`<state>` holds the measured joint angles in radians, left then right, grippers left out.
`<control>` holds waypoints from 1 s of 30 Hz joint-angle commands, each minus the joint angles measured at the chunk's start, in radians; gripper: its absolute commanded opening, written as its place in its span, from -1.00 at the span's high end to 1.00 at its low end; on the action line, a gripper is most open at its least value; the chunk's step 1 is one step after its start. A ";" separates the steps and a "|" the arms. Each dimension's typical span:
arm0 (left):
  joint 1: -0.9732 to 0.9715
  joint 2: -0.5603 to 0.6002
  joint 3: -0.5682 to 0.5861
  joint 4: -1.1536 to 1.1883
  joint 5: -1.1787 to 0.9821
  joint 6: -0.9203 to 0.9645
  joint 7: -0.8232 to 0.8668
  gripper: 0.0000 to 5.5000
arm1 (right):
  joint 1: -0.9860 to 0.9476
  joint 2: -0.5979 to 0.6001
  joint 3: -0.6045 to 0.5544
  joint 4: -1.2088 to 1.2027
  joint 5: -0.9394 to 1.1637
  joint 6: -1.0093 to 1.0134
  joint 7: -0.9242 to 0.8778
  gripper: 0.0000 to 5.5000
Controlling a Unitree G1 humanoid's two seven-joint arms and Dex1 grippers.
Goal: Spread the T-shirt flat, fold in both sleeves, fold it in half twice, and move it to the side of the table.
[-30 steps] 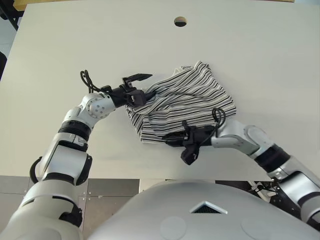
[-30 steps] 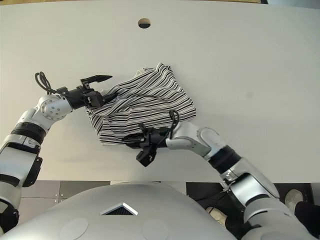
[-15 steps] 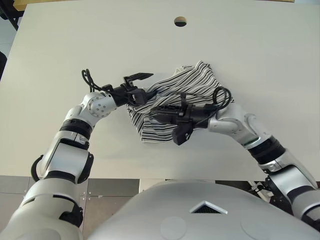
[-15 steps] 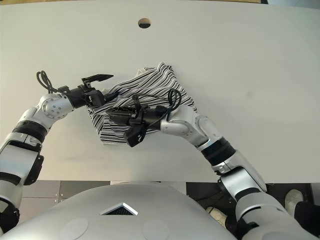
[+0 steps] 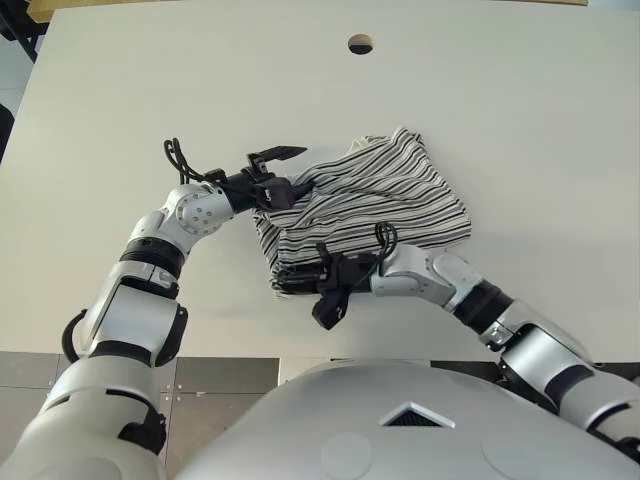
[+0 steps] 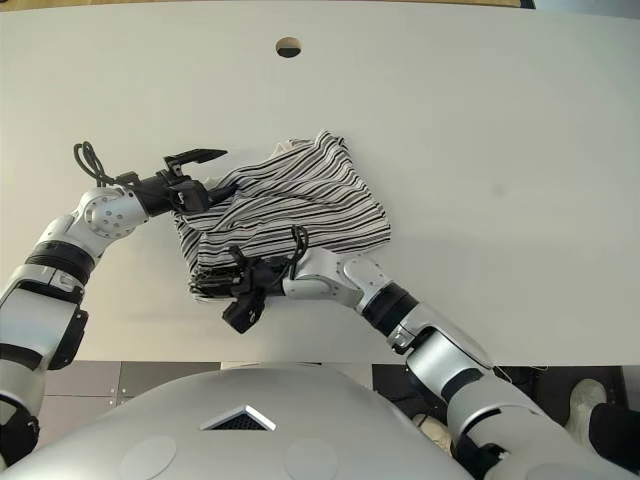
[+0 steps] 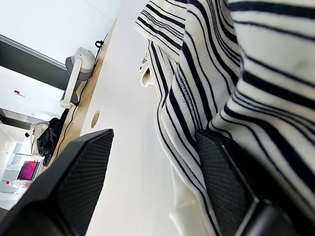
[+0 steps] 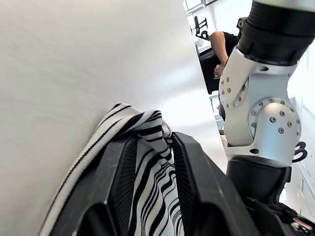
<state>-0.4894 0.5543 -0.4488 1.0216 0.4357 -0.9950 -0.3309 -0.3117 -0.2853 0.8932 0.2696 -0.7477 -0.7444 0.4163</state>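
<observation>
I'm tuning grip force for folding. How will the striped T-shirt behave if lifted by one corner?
Probably floppy: the T-shirt lies in soft wrinkled layers and bunches inside the right claw. Likely light, as the stacked layers look thin. It may slide on the smooth table when pushed.

Right tool [image 5: 293, 280] across from mid-cloth to T-shirt's [image 5: 385, 190] near-left corner

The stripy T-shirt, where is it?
In the eye views the T-shirt lies bunched in the middle of the table, nearer than the round hole, the left gripper at its left edge and the right gripper pinching its near left corner.
</observation>
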 commanded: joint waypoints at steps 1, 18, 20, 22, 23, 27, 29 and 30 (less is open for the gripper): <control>0.033 -0.021 -0.056 0.058 0.071 0.045 -0.033 -0.13 | 0.078 -0.185 0.064 -0.139 0.080 -0.029 0.215 0.53; -0.001 -0.029 -0.075 0.112 0.062 0.029 -0.039 -0.13 | 0.123 -0.288 -0.242 -0.547 0.518 0.161 0.251 0.53; 0.003 -0.024 -0.071 0.104 0.056 0.021 -0.041 -0.13 | 0.094 -0.273 -0.260 -0.443 0.447 0.154 0.231 0.53; 0.010 -0.014 -0.058 0.089 0.038 0.004 -0.039 -0.13 | 0.086 -0.293 -0.284 -0.352 0.390 0.128 0.210 0.53; 0.015 -0.007 -0.046 0.076 0.024 -0.007 -0.035 -0.13 | 0.090 -0.310 -0.302 -0.318 0.373 0.113 0.197 0.53; 0.044 0.036 0.051 -0.015 -0.110 -0.069 -0.031 -0.13 | 0.116 -0.363 -0.395 -0.268 0.375 0.082 0.151 0.53; 0.077 0.076 0.130 -0.122 -0.252 -0.096 -0.052 -0.13 | 0.101 -0.376 -0.451 -0.209 0.349 0.082 0.100 0.53; 0.092 0.091 0.165 -0.173 -0.311 -0.099 -0.058 -0.13 | 0.090 -0.376 -0.474 -0.177 0.333 0.085 0.072 0.53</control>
<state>-0.4099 0.5916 -0.3566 0.9457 0.2382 -1.0777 -0.3713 -0.1977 -0.6437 0.4726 0.0371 -0.3810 -0.6631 0.5327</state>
